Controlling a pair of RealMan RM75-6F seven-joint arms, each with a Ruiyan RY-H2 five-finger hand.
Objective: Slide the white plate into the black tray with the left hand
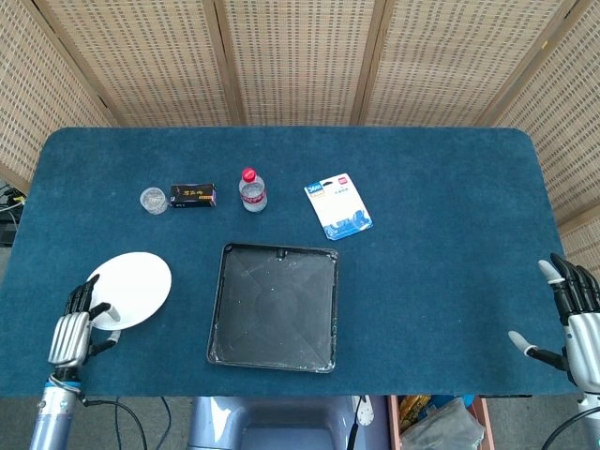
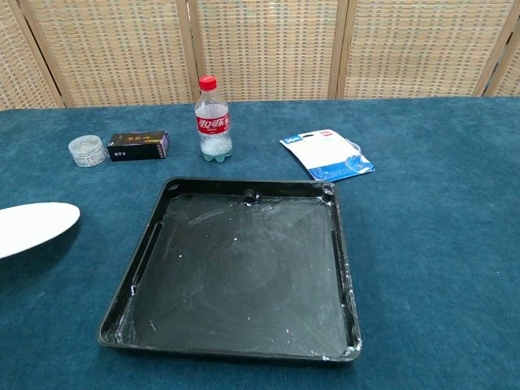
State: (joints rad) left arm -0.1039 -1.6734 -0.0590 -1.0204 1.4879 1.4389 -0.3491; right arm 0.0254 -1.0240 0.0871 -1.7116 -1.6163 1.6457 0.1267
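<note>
The white plate [image 1: 131, 286] is at the table's front left, left of the black tray [image 1: 218, 309]. My left hand [image 1: 73, 333] grips the plate's near-left edge, fingers over the rim and thumb beside it. In the chest view the plate [image 2: 32, 227] shows as a thin tilted ellipse with dark cloth under it, apart from the tray [image 2: 150, 244]; the hand itself is out of that frame. The tray holds nothing. My right hand [image 1: 574, 323] hovers over the table's front right edge, fingers spread, holding nothing.
Behind the tray stand a red-capped bottle [image 1: 252, 190], a black box [image 1: 193, 195] and a small clear jar [image 1: 153, 200]. A blue and white packet [image 1: 338, 206] lies behind the tray's right corner. A woven screen backs the table.
</note>
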